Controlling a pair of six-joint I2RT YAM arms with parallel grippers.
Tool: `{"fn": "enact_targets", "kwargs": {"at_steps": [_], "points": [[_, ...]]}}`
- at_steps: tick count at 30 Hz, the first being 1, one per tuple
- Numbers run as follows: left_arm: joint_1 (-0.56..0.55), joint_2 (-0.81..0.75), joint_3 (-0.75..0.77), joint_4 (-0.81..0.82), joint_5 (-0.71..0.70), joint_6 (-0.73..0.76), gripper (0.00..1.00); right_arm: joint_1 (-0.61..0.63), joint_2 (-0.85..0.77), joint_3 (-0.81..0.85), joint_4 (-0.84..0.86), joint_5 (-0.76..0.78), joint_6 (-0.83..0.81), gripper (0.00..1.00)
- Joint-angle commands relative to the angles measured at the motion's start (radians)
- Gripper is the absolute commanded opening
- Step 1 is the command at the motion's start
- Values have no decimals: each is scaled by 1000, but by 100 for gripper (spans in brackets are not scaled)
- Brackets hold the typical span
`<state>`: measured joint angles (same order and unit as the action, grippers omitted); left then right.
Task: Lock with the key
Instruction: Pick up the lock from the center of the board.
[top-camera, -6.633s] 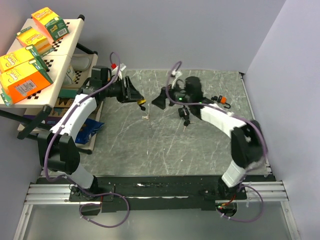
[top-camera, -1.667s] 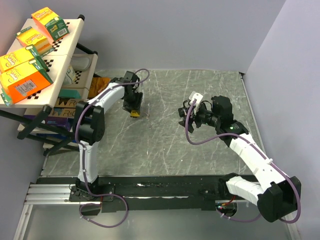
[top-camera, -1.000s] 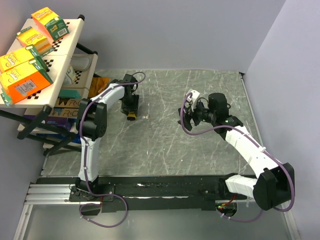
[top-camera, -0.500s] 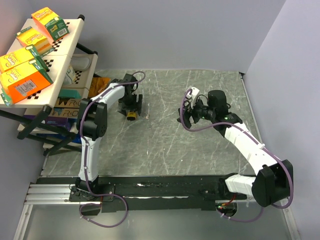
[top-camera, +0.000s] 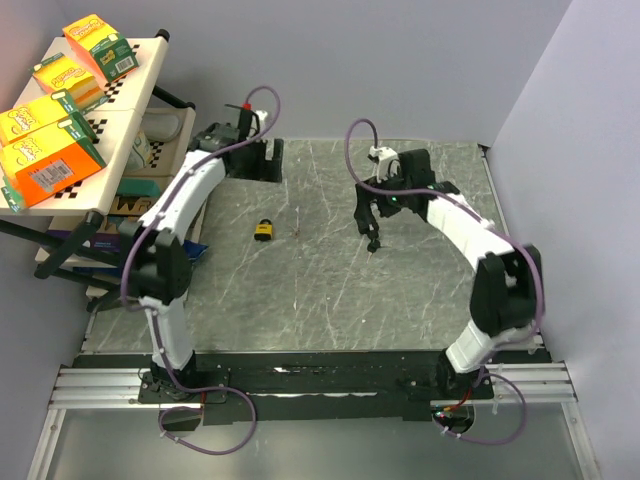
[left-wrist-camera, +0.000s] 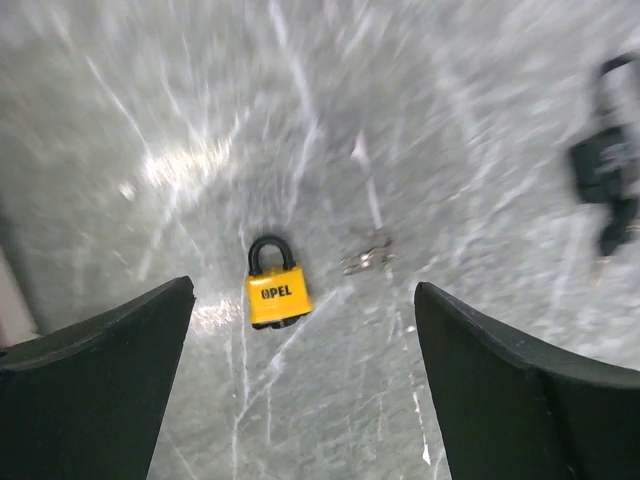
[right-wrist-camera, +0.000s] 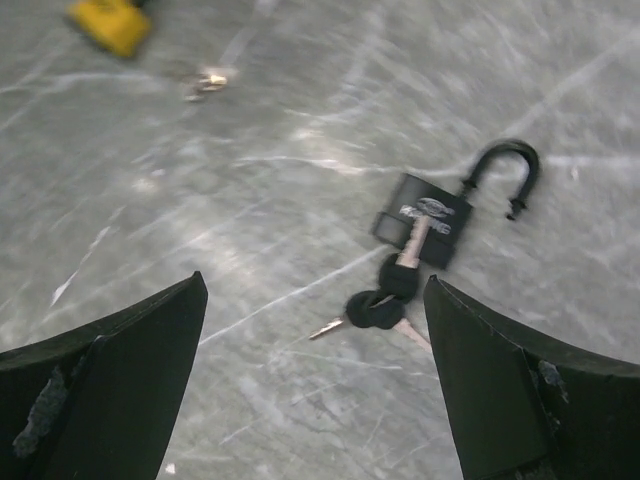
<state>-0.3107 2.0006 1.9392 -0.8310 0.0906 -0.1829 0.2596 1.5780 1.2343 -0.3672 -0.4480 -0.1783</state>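
I've pulled my left hand (top-camera: 262, 160) off the yellow padlock with the black shackle (left-wrist-camera: 273, 290), up toward the top edge; its fingers are wide apart, empty. The padlock lies flat left of centre on the grey marbled worktop (top-camera: 320, 290), small silver keys (left-wrist-camera: 366, 262) just beside it. My right hand (top-camera: 368, 207), also spread, hangs above the black padlock (right-wrist-camera: 428, 218), shackle open, keys lying loose against it.

Overhead view looks down from behind; wrist views face the table (top-camera: 330, 290), sharing the yellow padlock (left-wrist-camera: 273, 295).
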Motion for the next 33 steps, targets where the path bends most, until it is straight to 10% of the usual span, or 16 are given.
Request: {"fn": "enact_targets", "kwargs": {"at_steps": [1,33], "points": [[2,-163,-81,131,31,39,96,-10,155,148,-141,166,129,98],[30,-186,-132,185,133,-20,96,46,502,381,-193,308,171,93]]}}
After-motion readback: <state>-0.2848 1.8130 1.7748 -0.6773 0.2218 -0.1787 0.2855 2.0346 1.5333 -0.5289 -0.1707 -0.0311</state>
